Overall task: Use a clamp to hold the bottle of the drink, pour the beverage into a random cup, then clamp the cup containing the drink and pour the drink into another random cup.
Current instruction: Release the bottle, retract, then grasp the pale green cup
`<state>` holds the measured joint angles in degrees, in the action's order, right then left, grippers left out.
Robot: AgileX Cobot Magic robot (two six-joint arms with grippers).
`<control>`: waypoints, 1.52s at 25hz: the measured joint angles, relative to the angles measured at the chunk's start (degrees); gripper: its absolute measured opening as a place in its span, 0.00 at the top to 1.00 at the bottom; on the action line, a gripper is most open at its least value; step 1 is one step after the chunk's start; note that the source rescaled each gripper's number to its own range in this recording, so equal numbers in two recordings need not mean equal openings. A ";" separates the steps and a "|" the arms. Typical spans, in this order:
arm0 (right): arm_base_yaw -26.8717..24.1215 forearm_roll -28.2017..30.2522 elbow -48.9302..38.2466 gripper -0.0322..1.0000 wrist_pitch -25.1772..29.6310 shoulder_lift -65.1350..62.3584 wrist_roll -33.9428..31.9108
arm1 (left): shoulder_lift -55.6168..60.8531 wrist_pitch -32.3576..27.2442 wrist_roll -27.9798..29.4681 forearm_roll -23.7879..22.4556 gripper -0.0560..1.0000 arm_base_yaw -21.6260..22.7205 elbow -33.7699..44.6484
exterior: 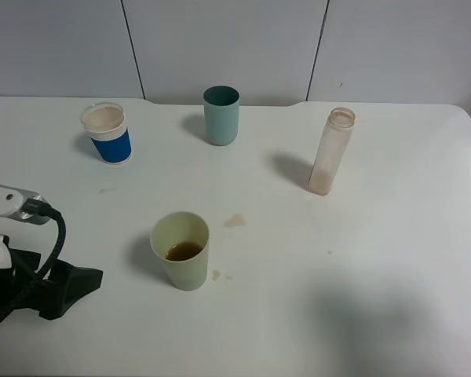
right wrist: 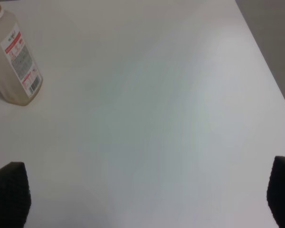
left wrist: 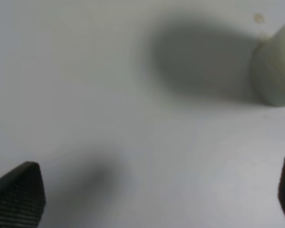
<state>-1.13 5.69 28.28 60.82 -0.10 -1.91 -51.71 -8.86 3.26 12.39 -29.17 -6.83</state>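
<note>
1. Cups number three in the exterior high view, all upright on the white table (exterior: 392,259): a blue-sleeved paper cup (exterior: 106,133) at the far left, a teal cup (exterior: 221,115) at the far middle, and a pale green cup (exterior: 180,250) nearer the front, which holds a little brown drink (exterior: 184,250).
2. One bottle (exterior: 331,151) stands upright and uncapped on the right, well apart from all three cups, and looks almost empty. Faint brownish stains (exterior: 235,221) mark the table just beside the pale green cup.
3. One arm shows in this view, the left arm (exterior: 31,267), low at the left edge. It is near the pale green cup but not touching it.
4. In the left wrist view, the left gripper (left wrist: 152,199) has its two black fingertips (left wrist: 16,197) spread wide, with only bare table between them. The blurred pale green cup (left wrist: 275,71) stands off to one side, clear of both tips.
5. In the right wrist view, the right gripper (right wrist: 145,194) is likewise spread wide and grasps nothing. The one bottle (right wrist: 14,61), with a red and white label, stands on the table apart from both tips.
</note>
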 joint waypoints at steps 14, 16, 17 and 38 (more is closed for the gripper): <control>0.00 0.00 0.00 0.00 0.00 0.00 0.00 | 0.06 11.66 7.65 -5.95 0.00 0.00 5.94; 0.00 0.00 0.00 0.00 0.00 0.00 0.00 | 0.06 12.00 7.25 -5.95 0.00 0.00 5.94; 0.00 0.00 0.00 0.00 0.00 0.00 0.00 | 0.06 12.26 6.83 -5.95 0.00 0.00 5.94; 0.00 0.00 0.00 0.00 0.00 0.00 0.00 | 0.06 20.45 2.86 -7.47 0.11 -11.54 7.16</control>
<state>-1.13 5.69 28.28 60.82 -0.10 -1.91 -51.65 11.59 6.12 4.92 -40.71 0.33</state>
